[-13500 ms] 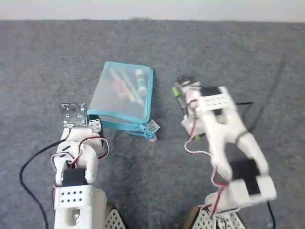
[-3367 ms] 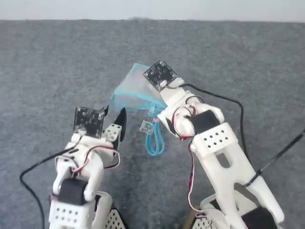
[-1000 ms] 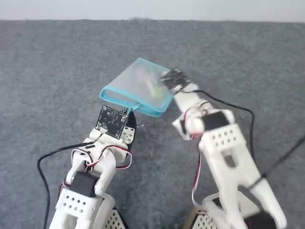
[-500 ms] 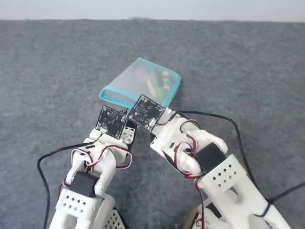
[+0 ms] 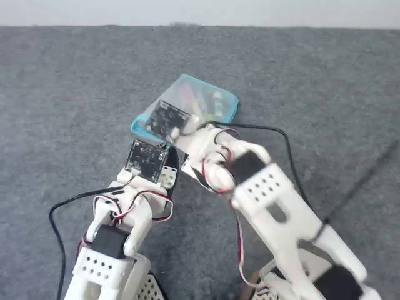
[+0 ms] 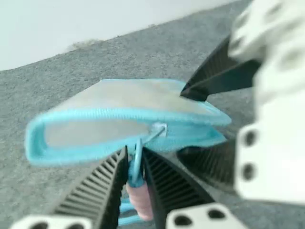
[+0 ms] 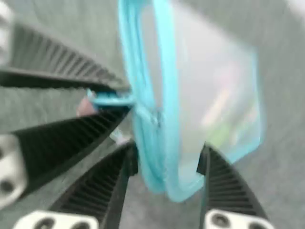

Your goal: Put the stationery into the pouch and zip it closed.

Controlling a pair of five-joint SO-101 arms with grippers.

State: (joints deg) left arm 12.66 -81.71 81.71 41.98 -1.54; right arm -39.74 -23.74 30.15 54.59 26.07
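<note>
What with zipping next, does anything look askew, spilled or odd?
Nothing spilled or damaged. The pouch slants with its zip end up off the carpet, stationery inside; the left gripper is shut on its zip cord, and the right gripper is at one end.

The pouch (image 5: 215,103) is see-through with turquoise edging and its zip end is held up off the grey carpet (image 5: 312,75). Green and pink stationery (image 5: 199,99) shows through its side. A blue loop (image 6: 136,167) hangs from its zip pull (image 6: 159,129), pinched in the left tool (image 6: 135,155).

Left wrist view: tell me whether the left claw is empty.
No, the left claw is shut on the blue zipper cord of the pouch.
</note>
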